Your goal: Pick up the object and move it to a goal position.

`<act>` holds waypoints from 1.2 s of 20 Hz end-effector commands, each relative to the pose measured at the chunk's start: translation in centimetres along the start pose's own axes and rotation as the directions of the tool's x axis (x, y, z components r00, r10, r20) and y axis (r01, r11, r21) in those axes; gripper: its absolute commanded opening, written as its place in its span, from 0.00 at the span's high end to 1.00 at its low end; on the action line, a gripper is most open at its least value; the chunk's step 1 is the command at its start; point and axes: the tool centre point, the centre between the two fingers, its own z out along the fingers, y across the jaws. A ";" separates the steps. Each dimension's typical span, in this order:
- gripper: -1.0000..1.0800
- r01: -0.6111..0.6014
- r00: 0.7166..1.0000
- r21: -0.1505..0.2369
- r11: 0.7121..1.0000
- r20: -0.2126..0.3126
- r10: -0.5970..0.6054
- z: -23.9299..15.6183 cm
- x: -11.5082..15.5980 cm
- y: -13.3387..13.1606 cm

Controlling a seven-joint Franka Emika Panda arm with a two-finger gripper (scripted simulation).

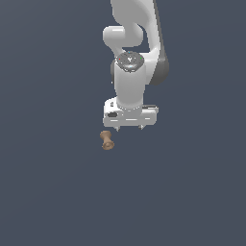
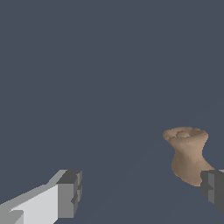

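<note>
The object (image 1: 107, 140) is a tiny brown spool with a narrow waist and flared ends, lying on the dark grey floor. My white gripper (image 1: 129, 128) hangs a little above it, slightly toward the exterior view's right, and only its short fingertips show below the hand. In the wrist view the object (image 2: 187, 154) sits close beside one dark finger pad (image 2: 213, 186), partly overlapped by it. The other pad (image 2: 70, 194) is far across. My gripper (image 2: 142, 191) is open with nothing between the fingers.
A flat dark grey surface (image 1: 48, 192) fills both views. The white arm (image 1: 134, 38) rises above the hand toward the top of the exterior view.
</note>
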 end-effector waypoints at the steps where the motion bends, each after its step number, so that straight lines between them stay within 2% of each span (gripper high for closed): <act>1: 0.04 0.000 1.000 0.000 1.000 0.000 0.000 0.0 0.0 0.0; 14: 0.04 -0.013 1.000 0.006 1.000 -0.016 0.013 -0.6 0.0 1.7; 24: 0.04 0.043 0.999 -0.006 0.999 -0.016 -0.044 1.1 -0.3 3.8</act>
